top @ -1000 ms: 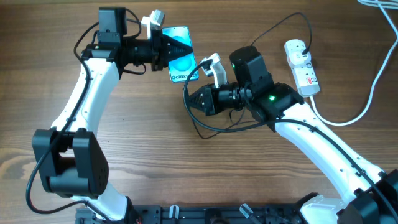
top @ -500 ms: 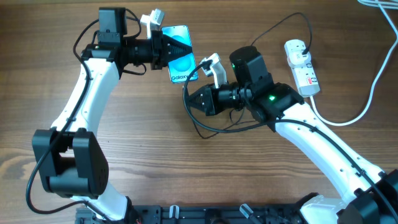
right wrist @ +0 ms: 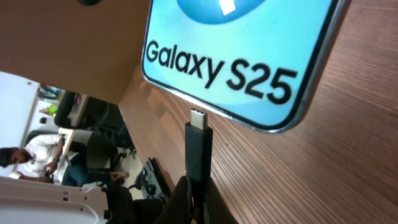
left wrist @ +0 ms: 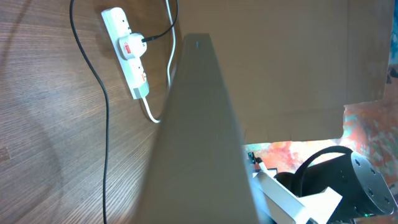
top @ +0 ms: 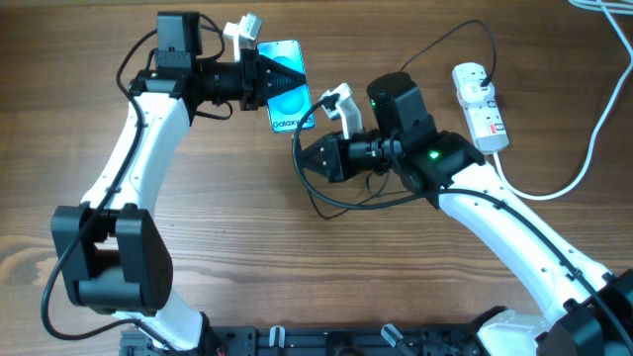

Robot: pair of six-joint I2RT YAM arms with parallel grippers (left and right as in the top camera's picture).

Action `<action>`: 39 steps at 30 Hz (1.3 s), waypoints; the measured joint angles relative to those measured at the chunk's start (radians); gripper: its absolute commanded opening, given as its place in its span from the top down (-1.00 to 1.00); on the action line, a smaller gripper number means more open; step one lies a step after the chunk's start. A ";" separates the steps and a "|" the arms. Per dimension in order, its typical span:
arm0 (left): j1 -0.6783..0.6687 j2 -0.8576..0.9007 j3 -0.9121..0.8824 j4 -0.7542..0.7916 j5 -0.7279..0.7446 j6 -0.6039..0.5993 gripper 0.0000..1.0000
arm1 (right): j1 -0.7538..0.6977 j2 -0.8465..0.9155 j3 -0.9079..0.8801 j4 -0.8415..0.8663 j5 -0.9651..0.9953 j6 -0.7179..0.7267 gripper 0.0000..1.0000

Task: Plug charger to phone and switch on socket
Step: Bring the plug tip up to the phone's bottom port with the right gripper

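The phone (top: 293, 103), teal and white with "Galaxy" text, is held above the table, and my left gripper (top: 280, 81) is shut on its middle. In the left wrist view the phone (left wrist: 199, 143) is a blurred grey wedge that hides the jaws. My right gripper (top: 302, 162) is shut on the charger plug (right wrist: 199, 146). In the right wrist view the plug's metal tip sits right at the lower edge of the phone (right wrist: 249, 56); whether it touches I cannot tell. The charger cable (top: 341, 203) loops back to the socket (top: 482, 107), a white strip at the right.
The thick white cord (top: 584, 148) runs from the socket off to the right edge. A black cable (left wrist: 104, 130) crosses the wood near the socket (left wrist: 132, 59) in the left wrist view. Both arm bases stand at the near table edge.
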 measured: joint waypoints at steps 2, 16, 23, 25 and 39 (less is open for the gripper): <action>0.000 0.000 0.000 0.000 0.000 0.001 0.92 | 0.000 0.000 0.000 0.007 0.000 0.000 0.91; 0.000 0.000 0.000 0.000 0.051 0.002 0.92 | 0.000 0.000 0.000 0.017 0.004 0.001 0.91; 0.000 0.000 0.000 0.001 0.039 0.005 0.92 | 0.000 0.000 0.000 0.016 0.004 0.001 0.92; 0.000 0.000 0.000 0.000 0.036 0.013 0.92 | 0.000 0.000 0.000 0.016 0.004 0.001 0.91; 0.000 0.000 0.000 0.000 0.032 0.047 0.92 | 0.000 0.000 0.000 0.015 0.014 0.001 0.91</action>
